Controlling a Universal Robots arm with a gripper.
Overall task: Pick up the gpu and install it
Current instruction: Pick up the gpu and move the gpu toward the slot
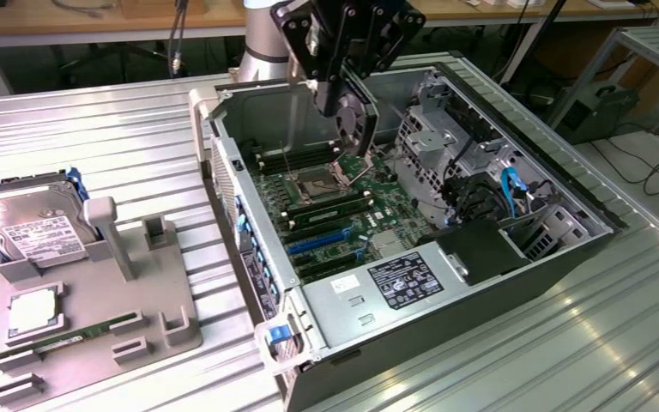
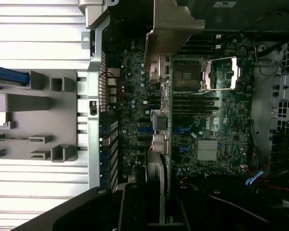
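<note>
So the claw [image 1: 341, 96] is gripping the gpu [image 1: 359, 129], clamped shut on it and holding it on edge over the open computer case [image 1: 559, 266], well above the motherboard [image 1: 341, 213]. The hard drive [image 1: 32, 232] is sitting in the grey tray [image 1: 147, 322] on the table [image 1: 100, 129], well apart.

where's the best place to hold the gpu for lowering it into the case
By its long upper edge, from above, as the gripper holds the gpu now: the thin card hangs on edge over the motherboard, its lower edge free.
</note>
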